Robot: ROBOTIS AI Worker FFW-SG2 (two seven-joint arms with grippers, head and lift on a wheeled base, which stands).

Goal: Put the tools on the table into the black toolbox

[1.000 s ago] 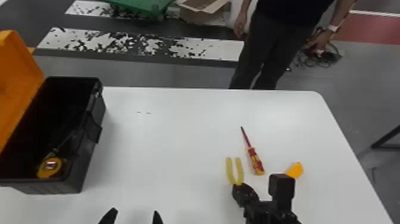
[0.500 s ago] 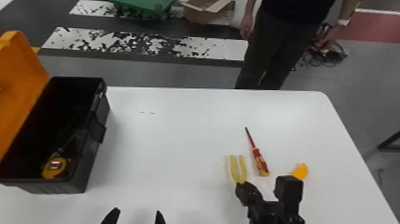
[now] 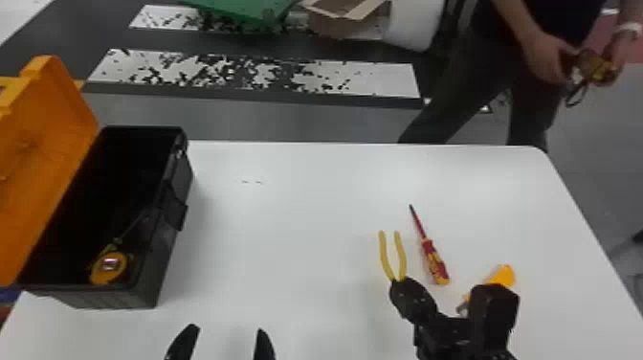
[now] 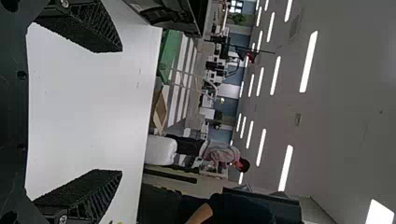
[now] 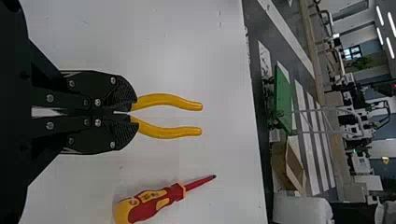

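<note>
The right gripper [image 5: 134, 113] is closed on the yellow-handled pliers [image 5: 163, 99], its fingers covering the head while both handles stick out past the fingertips, a little apart, on the robot's right side of the white table [image 3: 296, 215]. The left gripper [image 4: 120, 111] stands open and empty over the table, between the pliers and the black toolbox [image 3: 155, 268]. The toolbox sits at the robot's left, its orange lid [image 3: 43, 158] raised and a yellow tape measure [image 3: 109, 268] inside. Beside the pliers lies the red and yellow screwdriver [image 3: 434, 261], and an orange-handled tool [image 3: 502, 276], perhaps a knife, is partly hidden behind the right arm. The step in hand looks to be moving the pliers to the box. They should be rigid and fairly heavy for their size, with little to break; the weight likely sits at the head, so the grip there makes sense, whereas the sleeved handles would probably be smoother and could swing about the pivot. A firm squeeze should do no harm, but a loose one may let the tool twist and catch the rim. The screwdriver should be lighter and inclined to roll, best taken across its thick handle rather than by the thin shaft.
</note>
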